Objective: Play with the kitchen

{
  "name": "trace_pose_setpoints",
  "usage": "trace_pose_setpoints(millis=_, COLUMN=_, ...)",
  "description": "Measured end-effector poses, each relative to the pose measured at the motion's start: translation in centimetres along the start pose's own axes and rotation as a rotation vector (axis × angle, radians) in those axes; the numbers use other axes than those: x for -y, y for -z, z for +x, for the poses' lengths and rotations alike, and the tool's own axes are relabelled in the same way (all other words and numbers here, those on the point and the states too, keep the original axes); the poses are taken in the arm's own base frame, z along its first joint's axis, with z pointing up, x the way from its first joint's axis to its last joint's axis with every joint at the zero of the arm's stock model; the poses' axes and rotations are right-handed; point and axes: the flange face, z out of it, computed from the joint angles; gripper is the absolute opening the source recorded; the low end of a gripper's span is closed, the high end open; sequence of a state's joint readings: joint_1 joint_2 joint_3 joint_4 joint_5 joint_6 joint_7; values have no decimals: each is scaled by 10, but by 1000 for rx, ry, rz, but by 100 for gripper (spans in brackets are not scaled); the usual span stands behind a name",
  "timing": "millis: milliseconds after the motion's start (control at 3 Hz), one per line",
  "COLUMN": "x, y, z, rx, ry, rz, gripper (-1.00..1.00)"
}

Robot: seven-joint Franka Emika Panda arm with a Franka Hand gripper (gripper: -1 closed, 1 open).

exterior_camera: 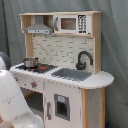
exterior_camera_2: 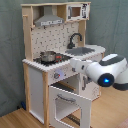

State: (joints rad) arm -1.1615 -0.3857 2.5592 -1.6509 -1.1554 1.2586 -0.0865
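The kitchen point(exterior_camera_2: 57, 65) fills the centre of both exterior views, its oven door point(exterior_camera_2: 70, 100) hanging open at lower centre of the second exterior view. The arm point(exterior_camera_2: 102, 75) reaches in from that frame's right toward the knobs point(exterior_camera_2: 56, 75). Its fingers are hidden, so I cannot tell their spread; open floor lies below.

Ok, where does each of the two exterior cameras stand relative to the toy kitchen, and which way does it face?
First exterior view: off the arm, facing the white and pale wood toy kitchen from its sink end; white robot arm at lower left.
Second exterior view: off the arm, facing it from the stove end; the arm crosses from the right, oven door open.
Shared: black faucet, small metal pot.
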Motion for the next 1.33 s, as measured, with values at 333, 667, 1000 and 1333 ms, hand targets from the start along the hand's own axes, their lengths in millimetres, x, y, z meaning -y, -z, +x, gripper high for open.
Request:
trace_pose_setpoints(millis=333, x=7, y=-4, z=-13, rx=7, ry=2, rz=-37, gripper=100)
trace_pose_setpoints(millis=667, x=14, y=-8, z=-28, rx=15, ry=4, rz=-68, gripper=100)
trace_pose_setpoints(millis=1000, x=23, y=-15, z=-43, rx=20, ry=8, rz=-91, gripper=100)
trace_pose_setpoints(millis=1333, x=33, y=-23, z=-57, rx=19, ry=10, rz=-110, gripper=100)
